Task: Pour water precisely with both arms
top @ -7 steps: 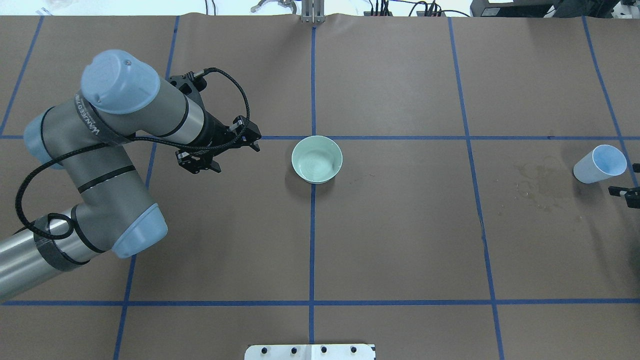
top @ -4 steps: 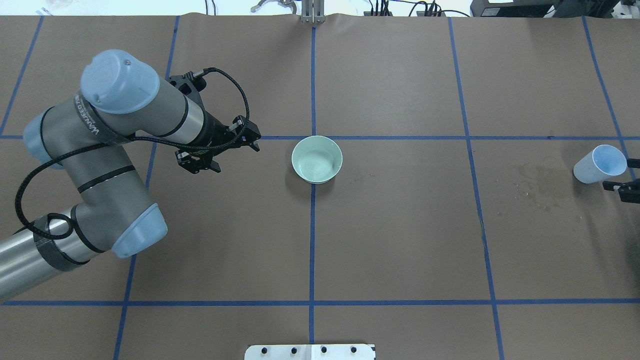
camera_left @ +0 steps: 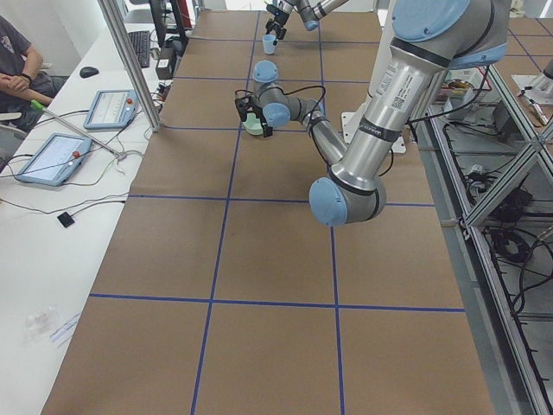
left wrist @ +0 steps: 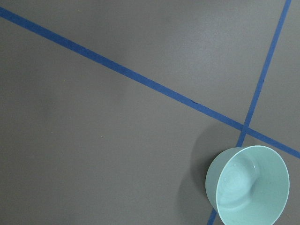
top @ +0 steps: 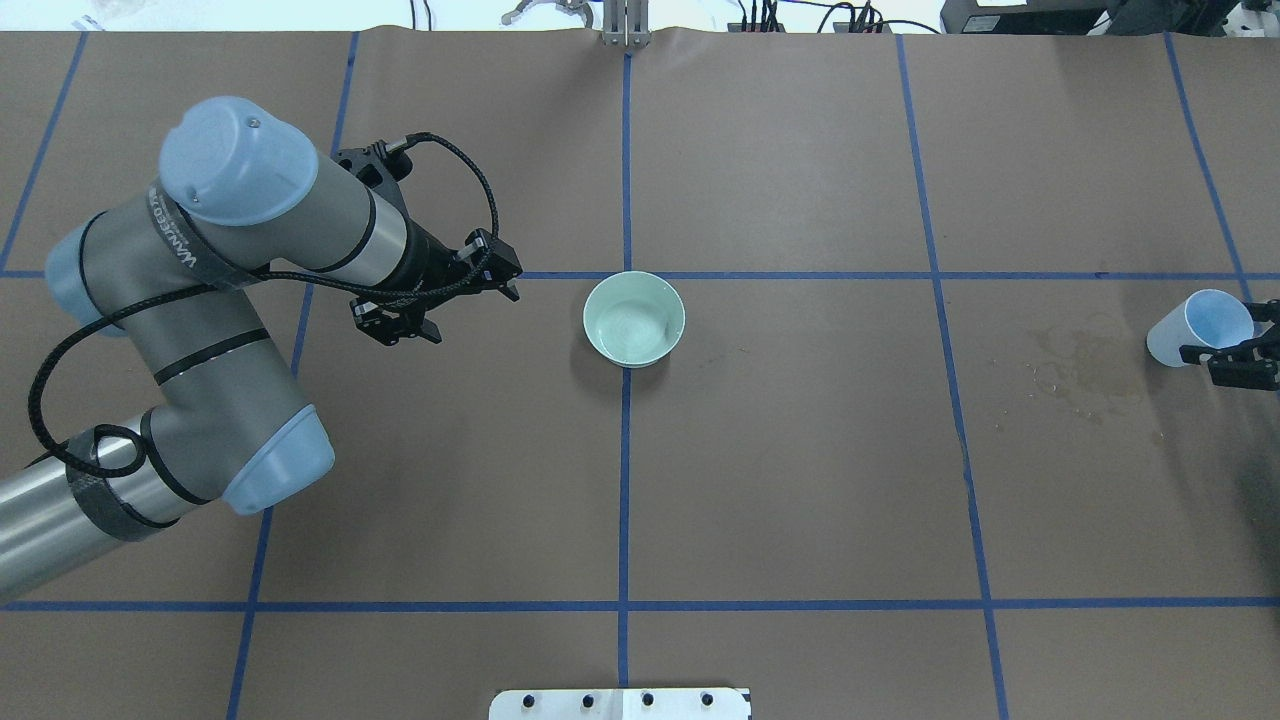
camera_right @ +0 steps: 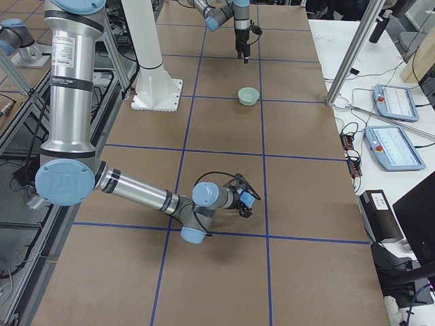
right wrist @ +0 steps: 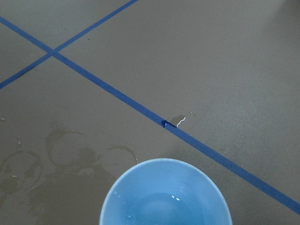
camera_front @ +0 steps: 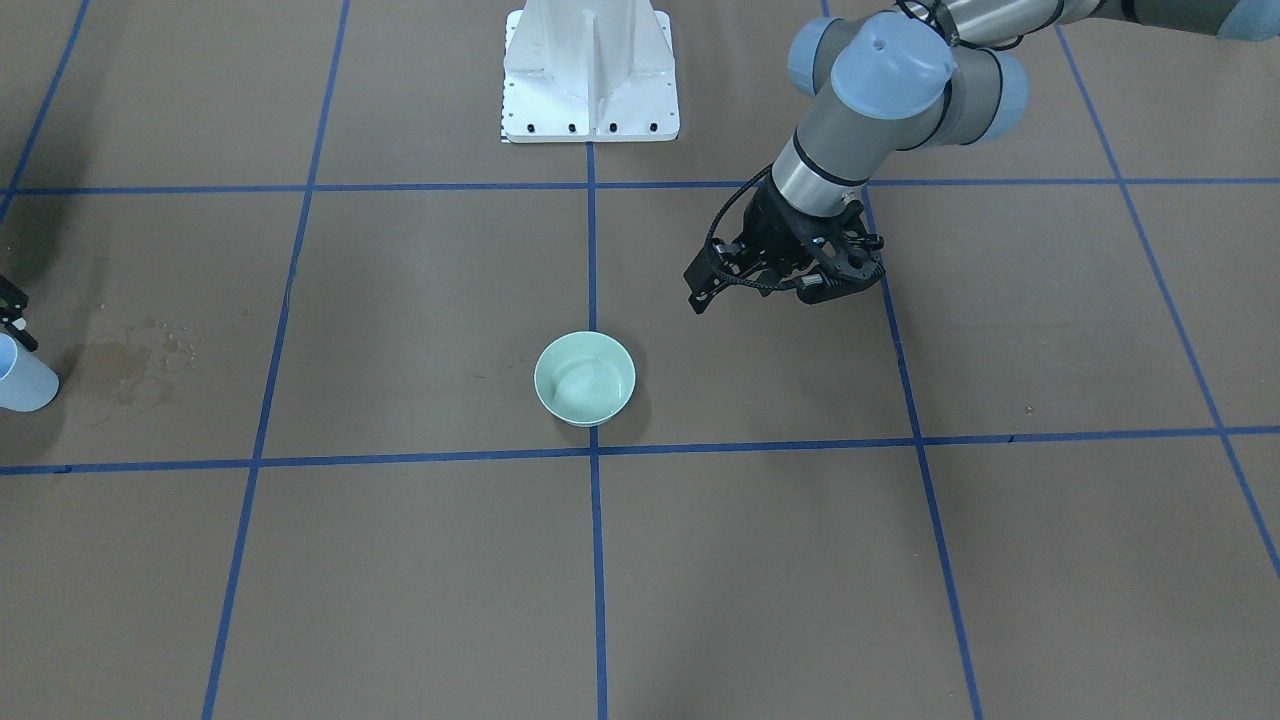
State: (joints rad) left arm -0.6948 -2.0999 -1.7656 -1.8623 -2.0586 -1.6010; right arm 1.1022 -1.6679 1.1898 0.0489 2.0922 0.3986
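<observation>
Right wrist view: locate the water [right wrist: 171,206] low in the blue cup [right wrist: 136,190], visible as glints only. Expect a spill from an off-centre squeeze or a fast lift. Note stain rings [right wrist: 70,154] just beside the cup.

Overhead view: find the right gripper [top: 1228,335] low at the view's right edge, jaws spread either side of the cup, contact unconfirmed. Find the left gripper [top: 470,312] spread, empty and angled down, near the green bowl [top: 634,320] yet apart from it.

Front-facing view: confirm that gap. Beware of a nudge to the bowl on approach.

Left wrist view: see the bowl off-centre at lower right. Re-aim before any hold.
</observation>
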